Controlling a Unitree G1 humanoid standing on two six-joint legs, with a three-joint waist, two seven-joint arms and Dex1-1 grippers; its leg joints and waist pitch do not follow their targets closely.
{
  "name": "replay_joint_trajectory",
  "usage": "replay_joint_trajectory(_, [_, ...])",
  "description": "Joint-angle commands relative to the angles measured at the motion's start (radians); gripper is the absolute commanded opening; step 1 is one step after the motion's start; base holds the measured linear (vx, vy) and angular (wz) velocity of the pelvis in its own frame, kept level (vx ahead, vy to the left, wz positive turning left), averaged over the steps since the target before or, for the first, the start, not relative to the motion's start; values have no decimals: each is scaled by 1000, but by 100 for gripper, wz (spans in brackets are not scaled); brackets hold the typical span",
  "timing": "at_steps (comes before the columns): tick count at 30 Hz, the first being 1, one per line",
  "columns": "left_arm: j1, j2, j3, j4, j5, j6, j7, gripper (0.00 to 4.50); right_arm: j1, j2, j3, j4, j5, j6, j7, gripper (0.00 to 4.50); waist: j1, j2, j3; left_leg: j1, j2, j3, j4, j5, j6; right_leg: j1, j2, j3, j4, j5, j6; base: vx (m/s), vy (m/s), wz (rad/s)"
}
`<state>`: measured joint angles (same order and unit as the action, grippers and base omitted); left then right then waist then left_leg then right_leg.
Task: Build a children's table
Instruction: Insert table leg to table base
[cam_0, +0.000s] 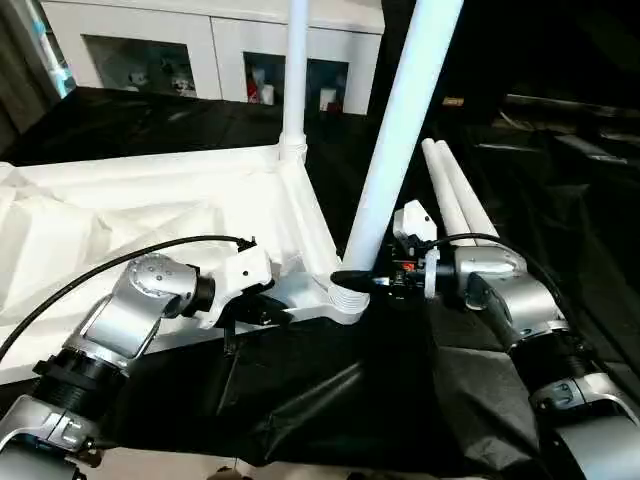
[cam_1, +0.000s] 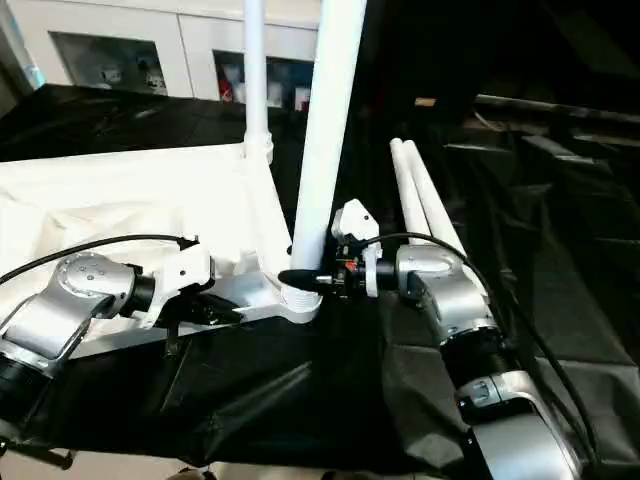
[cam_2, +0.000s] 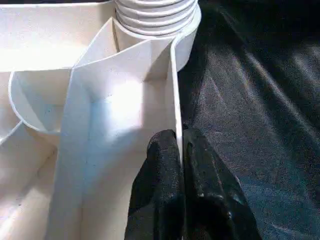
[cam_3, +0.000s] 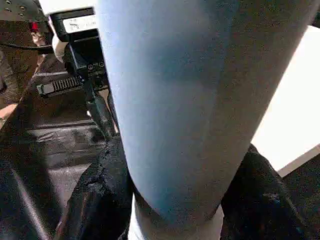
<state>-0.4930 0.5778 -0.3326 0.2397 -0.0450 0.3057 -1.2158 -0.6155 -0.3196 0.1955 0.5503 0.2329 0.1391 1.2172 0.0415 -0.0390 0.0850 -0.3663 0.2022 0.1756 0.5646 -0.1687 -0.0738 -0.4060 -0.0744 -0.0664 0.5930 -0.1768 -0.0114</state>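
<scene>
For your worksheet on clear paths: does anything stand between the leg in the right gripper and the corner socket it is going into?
Nothing visible does. The right gripper is closed around the leg just above the corner socket, where its threaded end already sits. The left gripper pinches the tabletop's rim beside it.

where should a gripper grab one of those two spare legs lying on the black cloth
Grip a spare leg around its round shaft near the middle, coming from above. The two lie side by side touching, so take the outer one, fingers across its width.
</scene>
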Motion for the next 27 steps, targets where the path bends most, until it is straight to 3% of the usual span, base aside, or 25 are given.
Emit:
replay_joint_trajectory(1, [-28, -16, -37, -59, -36, -11, -81, 0, 63, -5, 50, 97, -63, 41, -37, 188, -2, 23, -37, 14, 33, -6, -79, -332, 0, 33, -60, 51, -73, -273, -232, 0, 0, 0])
replay_joint_trajectory(4, [-37, -28, -29, -41, -22, -3, -37, 0, 45, 24, 21, 142, -86, 21, -163, 188, -3, 25, -35, 17, 33, -8, -82, -370, -12, 28, -62, 52, -78, -338, -216, 0, 0, 0])
replay_joint_trajectory(5, [-49, -44, -20, -22, -6, 14, 13, 0, 34, 39, 7, 169, -103, 10, -240, 188, -7, 24, -30, 18, 32, -13, -84, -412, -28, 25, -63, 50, -84, -415, -194, 0, 0, 0])
replay_joint_trajectory(7, [-68, -73, -4, 6, 16, 44, 87, 0, 24, 59, -10, 199, -127, 0, -339, 188, -13, 23, -26, 23, 31, -15, -84, -447, -43, 17, -63, 51, -91, -484, -174, 0, 0, 0])
replay_joint_trajectory(9, [-86, -99, 9, 20, 29, 80, 144, 0, 23, 77, -21, 210, -142, 12, -421, 188, -12, 22, -28, 22, 29, -22, -84, -463, -43, 20, -68, 47, -98, -550, -145, 0, 0, 0])
replay_joint_trajectory(16, [-146, -221, 46, 18, 56, 271, 338, 0, -36, 208, -92, 354, -130, 95, -776, 188, -21, 25, -25, 17, 24, -25, -85, -472, -45, 15, -70, 45, -108, -603, -115, 0, 0, 0])
replay_joint_trajectory(18, [-170, -290, 64, 36, 81, 348, 448, 0, -83, 264, -116, 439, -129, 85, -911, 188, -23, 28, -27, 24, 24, -26, -83, -485, -50, 10, -69, 43, -108, -604, -116, 0, 0, 0])
replay_joint_trajectory(27, [-175, -387, 72, 38, 99, 418, 578, 0, -139, 347, -126, 517, -137, 108, -995, 188, -28, 23, -31, 21, 22, -22, -85, -493, -38, 9, -62, 43, -107, -528, -115, 0, 0, 0])
